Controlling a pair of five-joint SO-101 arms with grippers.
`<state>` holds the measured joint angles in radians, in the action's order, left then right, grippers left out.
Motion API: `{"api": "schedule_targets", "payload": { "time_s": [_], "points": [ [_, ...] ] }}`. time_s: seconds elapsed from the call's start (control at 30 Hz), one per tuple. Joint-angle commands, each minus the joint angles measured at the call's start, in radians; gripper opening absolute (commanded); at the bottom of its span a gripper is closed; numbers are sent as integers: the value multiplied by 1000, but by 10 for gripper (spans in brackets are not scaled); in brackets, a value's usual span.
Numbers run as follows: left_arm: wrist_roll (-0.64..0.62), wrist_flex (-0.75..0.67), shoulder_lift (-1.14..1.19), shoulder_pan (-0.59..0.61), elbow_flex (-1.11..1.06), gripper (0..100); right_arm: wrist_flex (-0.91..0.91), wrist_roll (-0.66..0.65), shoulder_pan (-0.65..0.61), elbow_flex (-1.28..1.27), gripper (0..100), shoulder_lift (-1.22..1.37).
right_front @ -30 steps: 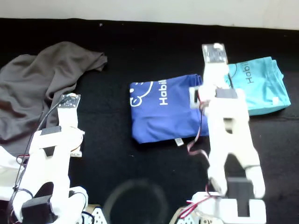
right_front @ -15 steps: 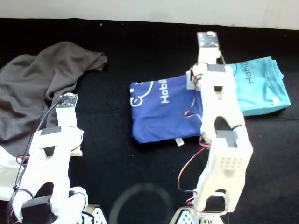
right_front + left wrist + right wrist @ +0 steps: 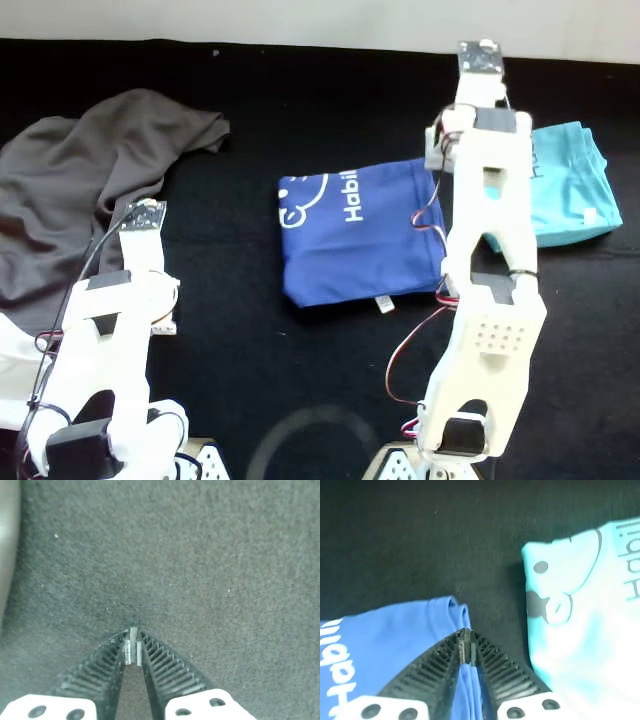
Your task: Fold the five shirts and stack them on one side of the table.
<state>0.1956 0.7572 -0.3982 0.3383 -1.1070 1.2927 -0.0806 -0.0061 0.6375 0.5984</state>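
Right claw [image 3: 465,647] clenched, toothed tips pressed together right at the corner of the folded blue shirt [image 3: 385,635]. Whether any of the fabric was caught between them, the wrist view did not settle. Just beside that corner ran a strip of bare black surface [image 3: 300,100], and across it lay the turquoise shirt [image 3: 580,615], folded, apart from the blue one, the two side by side and not stacked. From the high view the right arm stretched far out over the gap between those two shirts and covered part of the turquoise one. The blue shirt sat flat near the middle of the surface with its print facing up, and the turquoise shirt lay at the right side.

Over to the left claw [image 3: 131,642]: clenched too, tips meeting, with nothing between them and plain dark surface beneath. At the rim of its wrist view was a sliver of the grey shirt [image 3: 90,170]. From the high view that grey shirt was a crumpled, unfolded heap spread over the far left of the surface, and the left arm reached forward from the near edge with its claw just beside the heap's right side. A patch of white cloth [image 3: 10,345] showed at the near left edge, partly behind that arm.
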Motion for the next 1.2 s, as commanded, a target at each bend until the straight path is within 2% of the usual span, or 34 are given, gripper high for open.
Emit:
{"api": "schedule_targets", "payload": {
  "time_s": [0.0, 0.1, 0.2, 0.4, 0.93, 1.0, 1.1, 1.13, 1.17],
  "points": [
    [-8, -15, -4, 15, -4, 9, 183, 5, -16, 104, 110, -4],
    [-8, -15, -4, 15, -4, 9, 277, 6, -53, 102, 217, -2],
    [-8, -15, -4, 15, -4, 9, 343, 5, -104, 101, 257, 1],
    [-8, -15, -4, 15, -4, 9, 325, 9, -131, 102, 259, 30],
    [-8, -15, -4, 15, -4, 9, 255, 8, -88, 208, 256, 420],
    [-8, -15, -4, 15, -4, 9, 257, 9, -88, 214, 224, 440],
    [-8, -15, -4, 15, -4, 9, 255, 9, -88, 229, 17, 449],
    [-8, -15, -4, 15, -4, 9, 255, 9, -88, 236, 2, 449],
    [-8, -15, -4, 15, -4, 9, 257, 9, -87, 242, 29, 449]
  ]
}}
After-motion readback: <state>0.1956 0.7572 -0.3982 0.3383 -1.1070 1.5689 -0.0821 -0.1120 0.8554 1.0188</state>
